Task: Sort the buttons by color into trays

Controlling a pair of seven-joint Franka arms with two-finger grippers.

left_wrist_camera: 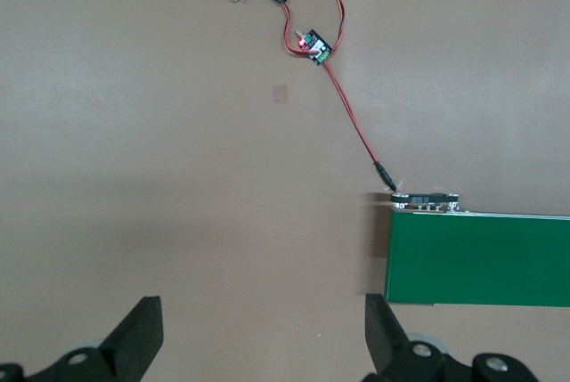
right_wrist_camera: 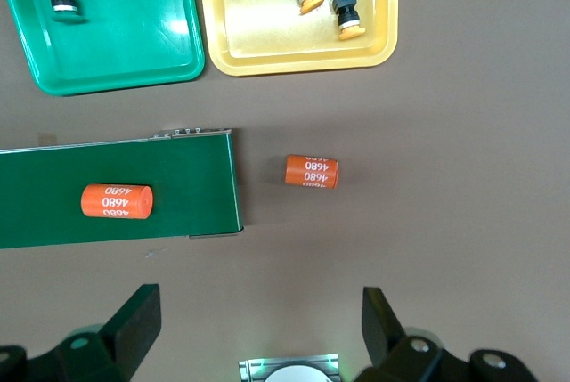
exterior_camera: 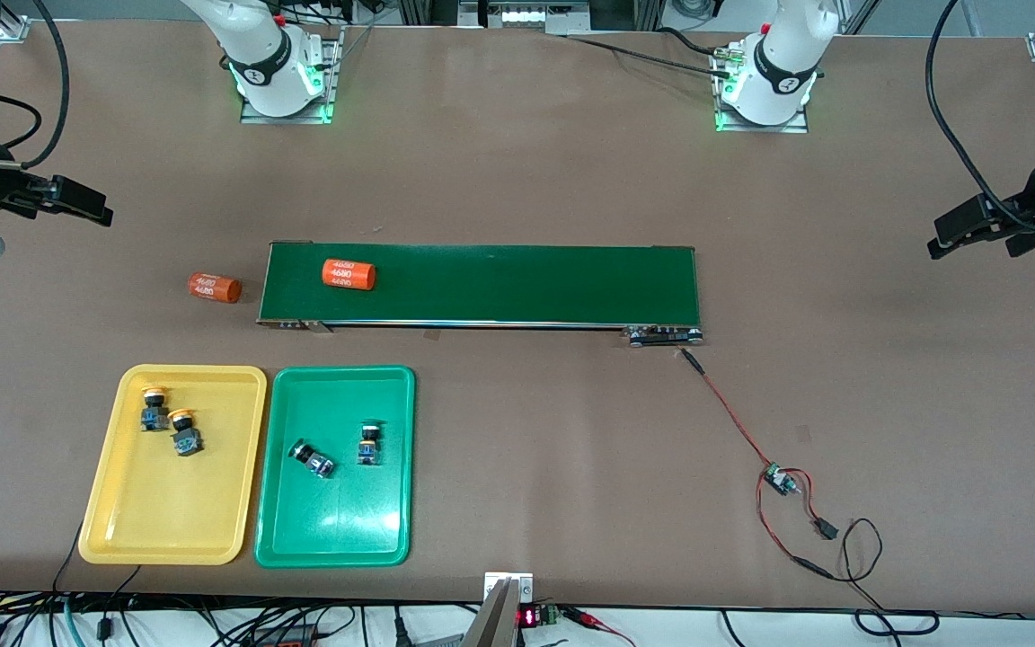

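My left claw [left_wrist_camera: 258,333] hangs spread and empty over bare table by the belt's [exterior_camera: 517,283] end on the left arm's side, and my right claw [right_wrist_camera: 258,329] hangs just as wide and empty over the table past the belt's other end. Both yellow buttons [exterior_camera: 169,420] lie in the yellow tray [exterior_camera: 122,512] and both green buttons [exterior_camera: 342,447] in the green tray [exterior_camera: 338,539], the two trays side by side nearer the front camera than the belt. One orange cylinder [exterior_camera: 349,274] lies on the belt, another [exterior_camera: 214,288] on the table just off its end.
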